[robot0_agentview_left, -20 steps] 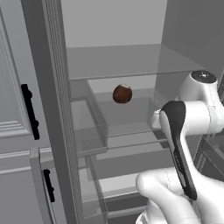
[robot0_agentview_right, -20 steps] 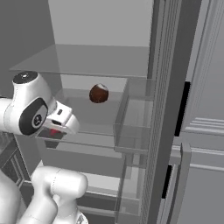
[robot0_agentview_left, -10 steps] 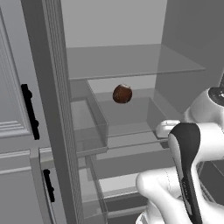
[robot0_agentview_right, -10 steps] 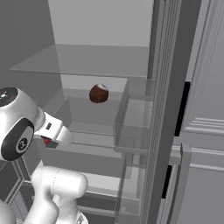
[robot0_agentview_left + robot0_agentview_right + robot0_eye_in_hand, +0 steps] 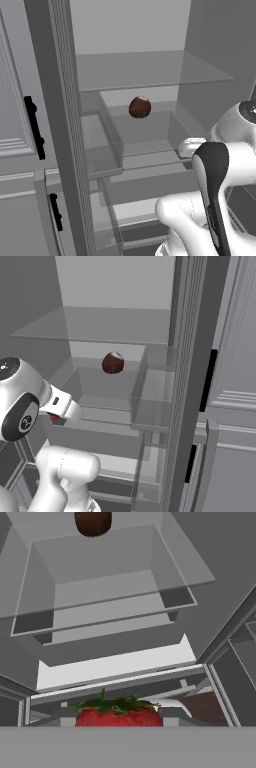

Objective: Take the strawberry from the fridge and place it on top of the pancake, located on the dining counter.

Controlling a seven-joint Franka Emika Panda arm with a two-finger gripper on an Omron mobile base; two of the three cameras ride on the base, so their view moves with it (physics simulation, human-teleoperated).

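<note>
The strawberry, bright red with green leaves, sits at the bottom of the hand view, right in front of the hand. From the right base view the strawberry peeks out as a red spot under my white hand, with my gripper shut on it. The gripper hangs low in front of the open fridge, outside its glass shelves. The fingertips themselves are hidden. The pancake and the dining counter are out of view.
A dark reddish-brown round lump rests on a middle glass shelf. A clear bin lies below it. Light grey cabinets with black handles flank the fridge. My arm's white links fill the foreground.
My hand has drawn back and sunk lower in front of the shelves, still carrying the strawberry. The brown lump has stayed put.
</note>
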